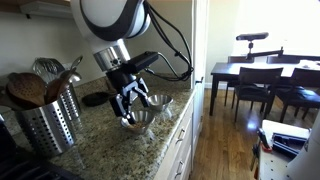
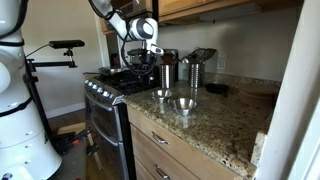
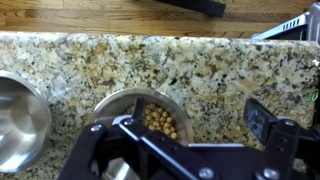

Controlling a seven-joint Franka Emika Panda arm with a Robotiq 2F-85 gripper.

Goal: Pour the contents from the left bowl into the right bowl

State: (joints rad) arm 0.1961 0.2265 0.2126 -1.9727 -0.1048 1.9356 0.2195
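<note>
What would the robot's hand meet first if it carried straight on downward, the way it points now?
Most likely the steel bowl of small tan balls, directly under the open hand in the wrist view. How far above it the hand hangs is unclear.

In an exterior view the cam sits up off the counter (image 1: 100, 140), looking down past a utensil holder (image 1: 45, 125), facing along it toward a dining table (image 1: 262, 70). In an exterior view it's farther back, out past the stove (image 2: 110, 85), facing the back wall (image 2: 240, 50). Both exterior views share the two steel bowls (image 1: 140, 118) and the gripper (image 1: 130, 105). Wrist view stares straight down at the granite, super close.
</note>
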